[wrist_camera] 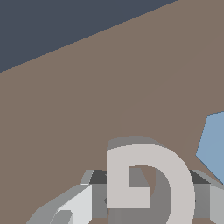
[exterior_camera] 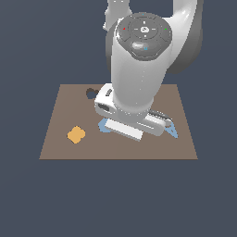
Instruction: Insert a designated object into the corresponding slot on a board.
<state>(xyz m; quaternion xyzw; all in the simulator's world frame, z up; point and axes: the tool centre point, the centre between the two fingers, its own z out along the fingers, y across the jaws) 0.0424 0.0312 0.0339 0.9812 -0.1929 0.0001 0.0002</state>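
On the flat brown rectangular board (wrist_camera: 87, 109), the small light-grey G-shaped block (wrist_camera: 148, 183) sits between the gripper (wrist_camera: 144, 197) jaws (whether clamped, I cannot tell).

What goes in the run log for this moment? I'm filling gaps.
arm: low over board | gripper: around white G block | blue piece: beside | orange piece: apart

Brown board (exterior_camera: 60, 139), orange piece (exterior_camera: 76, 134), blue pieces (exterior_camera: 172, 131) lying on it
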